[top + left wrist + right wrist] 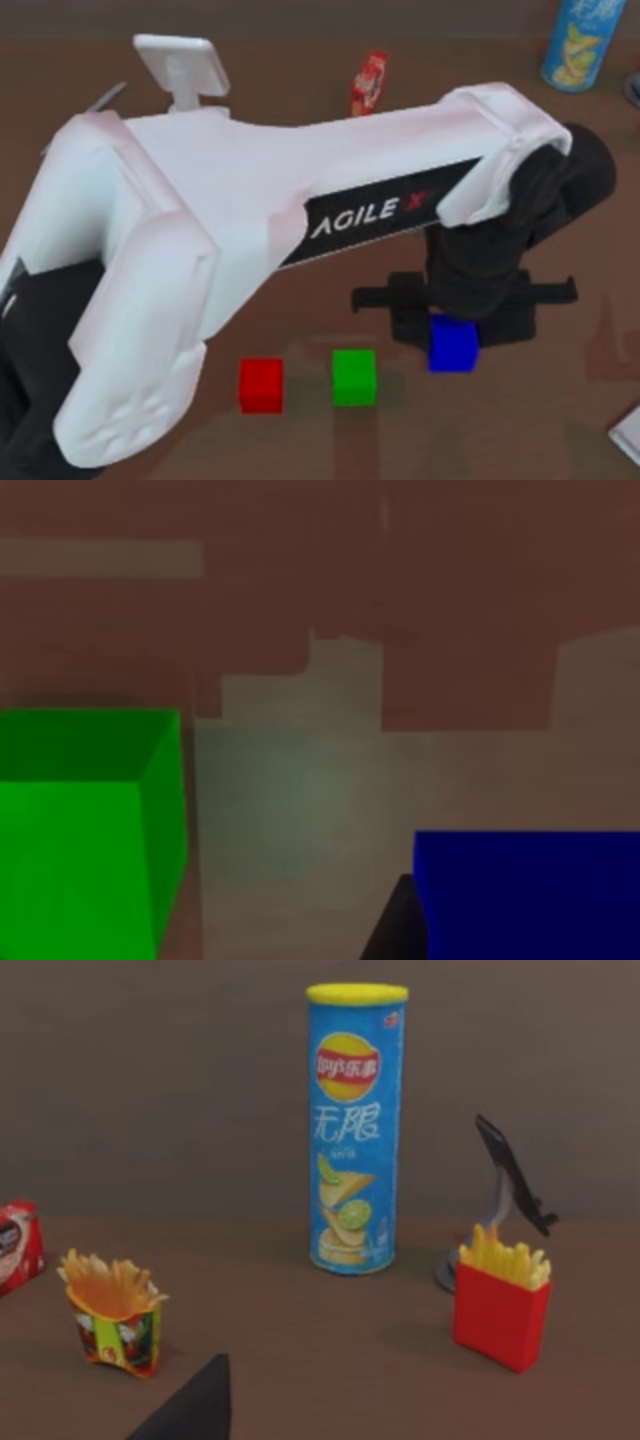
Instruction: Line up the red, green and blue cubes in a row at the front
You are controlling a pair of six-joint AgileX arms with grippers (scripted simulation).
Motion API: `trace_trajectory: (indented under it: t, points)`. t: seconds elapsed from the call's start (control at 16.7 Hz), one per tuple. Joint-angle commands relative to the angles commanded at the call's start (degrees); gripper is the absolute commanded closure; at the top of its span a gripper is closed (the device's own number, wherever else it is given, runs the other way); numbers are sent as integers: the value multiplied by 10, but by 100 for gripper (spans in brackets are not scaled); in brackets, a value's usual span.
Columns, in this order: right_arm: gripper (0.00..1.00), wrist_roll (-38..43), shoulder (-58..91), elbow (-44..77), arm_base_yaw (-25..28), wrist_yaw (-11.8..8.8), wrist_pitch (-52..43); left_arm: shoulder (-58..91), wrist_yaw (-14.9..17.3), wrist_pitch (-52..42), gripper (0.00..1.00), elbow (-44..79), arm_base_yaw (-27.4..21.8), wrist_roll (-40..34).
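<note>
The small matte bright red cube point(261, 384), the matching bright green cube point(354, 376) and the deep blue cube point(453, 343) make a rough row at the front of your brown desk point(520, 430), red at the left, green in the middle, blue at the right, held just above the desk and set slightly farther back than the other two. Your left arm reaches across from the left side, and its black left tool point(462, 322) is down over the blue cube with its fingers spread out to either side; it is gripping the cube. In the left wrist view the green cube point(85, 830) stands on the desk apart from the held blue cube, with bare surface between them. The desk is a plain dull brown, and a plain grey-brown wall stands behind it. Farther back you have a flat red snack packet with white print point(368, 82) and a tall blue crisp tube with a yellow lid point(582, 40) at the back right. Your right wrist view shows that same tube point(356, 1125), a red carton of fries point(501, 1298), a smaller paper cup of fries point(114, 1312) and a black stand point(505, 1195). The right tool itself shows only as a dark tip, so you cannot tell its state.
</note>
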Motion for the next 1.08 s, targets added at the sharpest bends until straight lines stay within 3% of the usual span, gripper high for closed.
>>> trace_trajectory:
  t: [0.24, 0.48, 1.08]
  points:
    - [0, 0, 0, 0, 0, 0, 0, 11, -1, 64, 100, -55, 0, -1]
    - [0, 0, 0, 0, 0, 0, 0, 12, -1, 69, 100, -60, 0, -1]
    - [0, 0, 0, 0, 0, 0, 0, 12, -1, 69, 25, -60, 0, -1]
